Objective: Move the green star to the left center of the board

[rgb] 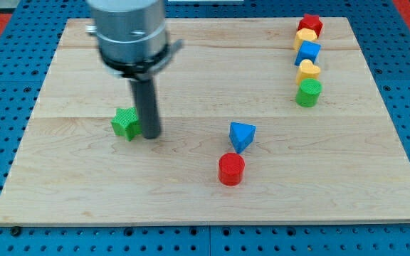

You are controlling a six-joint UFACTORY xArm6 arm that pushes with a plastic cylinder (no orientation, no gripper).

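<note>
The green star (125,123) lies on the wooden board (84,178) left of the middle. My tip (151,135) stands right next to the star, on its right side, touching or nearly touching it. The dark rod rises from the tip to the grey arm end at the view's top.
A blue triangle (242,135) and a red cylinder (231,169) lie near the board's middle. At the view's top right stands a column of blocks: a red block (311,25), a yellow block (305,37), a blue block (307,52), a yellow heart (308,70), a green cylinder (308,93).
</note>
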